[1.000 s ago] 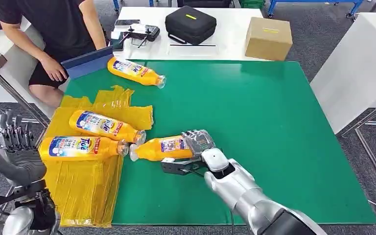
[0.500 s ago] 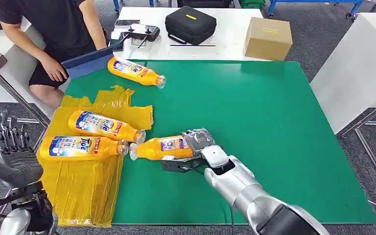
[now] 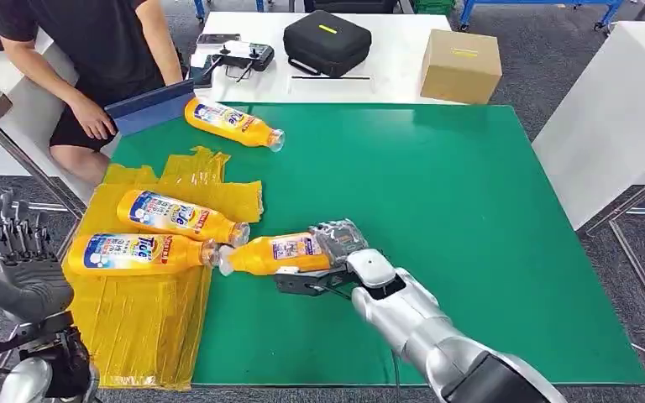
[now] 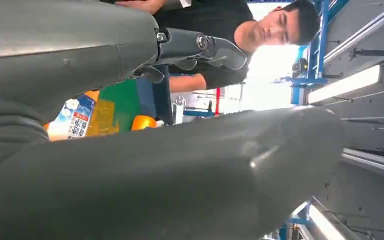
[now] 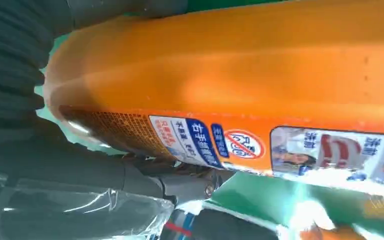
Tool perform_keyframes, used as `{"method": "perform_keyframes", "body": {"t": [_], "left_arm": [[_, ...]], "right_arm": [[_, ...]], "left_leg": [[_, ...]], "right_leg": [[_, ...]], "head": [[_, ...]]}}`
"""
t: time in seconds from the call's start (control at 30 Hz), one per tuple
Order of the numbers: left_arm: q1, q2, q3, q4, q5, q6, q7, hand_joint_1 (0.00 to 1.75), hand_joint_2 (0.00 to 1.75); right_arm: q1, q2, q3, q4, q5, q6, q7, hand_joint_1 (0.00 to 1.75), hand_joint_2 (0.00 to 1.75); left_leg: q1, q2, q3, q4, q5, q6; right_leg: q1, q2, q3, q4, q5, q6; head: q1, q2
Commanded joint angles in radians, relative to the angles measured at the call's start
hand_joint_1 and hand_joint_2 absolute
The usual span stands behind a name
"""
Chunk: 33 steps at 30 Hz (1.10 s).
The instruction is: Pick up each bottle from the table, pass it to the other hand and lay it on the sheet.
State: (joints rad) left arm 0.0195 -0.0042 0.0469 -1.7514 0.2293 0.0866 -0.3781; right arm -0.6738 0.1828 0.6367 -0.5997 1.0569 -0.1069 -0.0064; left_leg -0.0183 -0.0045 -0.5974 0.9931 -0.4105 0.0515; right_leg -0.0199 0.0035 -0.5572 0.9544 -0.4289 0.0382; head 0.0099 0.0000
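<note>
The right hand (image 3: 338,246) grips the base end of an orange detergent bottle (image 3: 274,253) that lies on its side on the green bench (image 3: 437,218), its cap end pointing toward the yellow sheet (image 3: 147,319) and almost touching the cap of the nearer sheet bottle (image 3: 138,254). In the right wrist view the held bottle's (image 5: 240,100) orange body and printed label lie against the hand's dark fingers (image 5: 10,55). A second bottle (image 3: 181,216) rests on the sheet just beyond it. A fourth bottle (image 3: 233,123) lies near the bench's far left corner, beside a seated person (image 3: 92,59). The left hand (image 3: 18,264) hangs off the bench's left edge, fingers spread and upright, holding nothing.
</note>
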Motion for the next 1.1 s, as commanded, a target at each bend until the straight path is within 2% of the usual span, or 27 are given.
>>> {"method": "perform_keyframes", "body": {"t": [0.03, 0.07, 0.1, 0.2, 0.27, 0.4, 0.5, 0.6, 0.77, 0.9, 0.93, 1.0, 1.1], "left_arm": [[0.087, -0.003, 0.066, -0.046, -0.003, -0.032, 0.002, 0.00, 0.00], [0.080, -0.011, 0.070, -0.043, -0.009, -0.041, 0.005, 0.00, 0.00], [0.076, -0.013, 0.070, -0.041, -0.010, -0.043, 0.006, 0.00, 0.00], [0.068, -0.013, 0.069, -0.037, -0.012, -0.043, 0.007, 0.00, 0.00], [0.067, -0.013, 0.069, -0.035, -0.012, -0.043, 0.007, 0.00, 0.00], [0.064, -0.013, 0.069, -0.032, -0.013, -0.044, 0.008, 0.00, 0.00], [0.048, -0.013, 0.063, -0.021, -0.014, -0.045, 0.011, 0.00, 0.00], [0.065, -0.018, 0.064, -0.042, -0.019, -0.038, 0.010, 0.00, 0.00], [0.058, -0.015, 0.010, -0.010, 0.009, -0.045, 0.027, 0.00, 0.00], [0.018, -0.015, -0.083, 0.038, 0.038, -0.029, 0.027, 0.00, 0.00], [-0.007, -0.013, -0.112, 0.056, 0.048, -0.023, 0.034, 0.00, 1.75], [-0.053, -0.011, -0.163, 0.086, 0.062, -0.014, 0.046, 0.00, 1.75], [-0.113, -0.022, -0.228, 0.130, 0.086, -0.014, 0.063, 0.00, 1.75]], "right_arm": [[0.189, -0.325, -0.078, -0.833, -0.161, 0.107, 0.013, 1.75, 1.75], [0.226, -0.375, -0.113, -0.934, -0.190, 0.131, 0.014, 1.75, 1.75], [0.234, -0.382, -0.124, -0.951, -0.194, 0.141, 0.013, 1.75, 1.75], [0.236, -0.374, -0.125, -0.939, -0.193, 0.144, 0.012, 1.75, 1.75], [0.230, -0.366, -0.118, -0.923, -0.187, 0.141, 0.008, 1.75, 1.75], [0.233, -0.368, -0.120, -0.917, -0.187, 0.113, 0.000, 1.75, 1.75], [0.282, -0.461, -0.160, -0.998, -0.258, 0.079, -0.034, 1.75, 1.75], [0.259, -0.468, -0.178, -0.989, -0.303, 0.091, -0.056, 1.75, 1.75], [0.181, -0.394, -0.166, -0.854, -0.393, 0.083, -0.065, 1.75, 1.75], [0.066, -0.204, -0.133, -0.634, -0.464, 0.040, -0.057, 1.75, 1.75], [0.030, -0.139, -0.123, -0.578, -0.472, 0.036, -0.041, 1.75, 1.75], [-0.024, -0.039, -0.109, -0.489, -0.466, 0.025, 0.003, 1.75, 1.75], [-0.063, 0.039, -0.094, -0.395, -0.443, -0.007, 0.032, 1.75, 1.75]], "left_leg": [[0.002, -0.004, 0.003, 0.001, -0.004, -0.005], [0.001, -0.004, 0.000, 0.001, -0.002, -0.003], [0.000, -0.007, -0.002, 0.001, -0.001, -0.002], [0.000, -0.009, -0.002, 0.002, -0.002, -0.004], [0.000, -0.006, -0.004, 0.001, -0.001, -0.003], [-0.001, -0.005, -0.003, 0.000, -0.001, -0.003], [0.000, -0.008, -0.003, 0.000, -0.001, -0.002], [0.000, -0.007, -0.002, 0.001, -0.001, -0.002], [-0.001, -0.002, -0.002, 0.000, -0.001, -0.002], [0.000, 0.000, 0.000, -0.001, -0.001, -0.004], [0.000, 0.001, 0.000, -0.001, -0.001, -0.004], [0.000, 0.003, 0.000, 0.000, -0.001, -0.005], [0.000, 0.003, 0.000, -0.001, 0.001, -0.005]], "right_leg": [[0.001, -0.005, 0.006, -0.001, -0.004, -0.003], [0.001, -0.005, 0.002, 0.000, -0.003, -0.001], [0.000, -0.007, 0.001, -0.001, -0.002, -0.001], [0.000, -0.010, 0.002, 0.000, -0.004, -0.002], [0.000, -0.006, -0.001, -0.001, -0.001, -0.001], [0.000, -0.006, -0.002, -0.001, -0.001, -0.002], [0.000, -0.009, -0.001, -0.002, -0.001, -0.001], [-0.001, -0.008, -0.001, -0.001, -0.001, -0.001], [0.000, -0.003, 0.000, -0.001, -0.001, -0.001], [0.000, 0.000, 0.000, -0.001, 0.000, -0.003], [0.000, 0.001, 0.000, -0.001, 0.001, -0.003], [0.000, 0.002, -0.001, 0.000, 0.001, -0.003], [0.000, 0.000, -0.002, 0.001, 0.001, -0.002]], "head": [[0.000, 0.000], [0.000, 0.000], [0.000, 0.000], [0.001, 0.000], [0.000, 0.000], [0.000, 0.000], [0.000, 0.000], [0.000, 0.000], [0.000, 0.000], [0.000, 0.000], [0.000, 0.000], [0.000, 0.000], [0.000, 0.000]]}}
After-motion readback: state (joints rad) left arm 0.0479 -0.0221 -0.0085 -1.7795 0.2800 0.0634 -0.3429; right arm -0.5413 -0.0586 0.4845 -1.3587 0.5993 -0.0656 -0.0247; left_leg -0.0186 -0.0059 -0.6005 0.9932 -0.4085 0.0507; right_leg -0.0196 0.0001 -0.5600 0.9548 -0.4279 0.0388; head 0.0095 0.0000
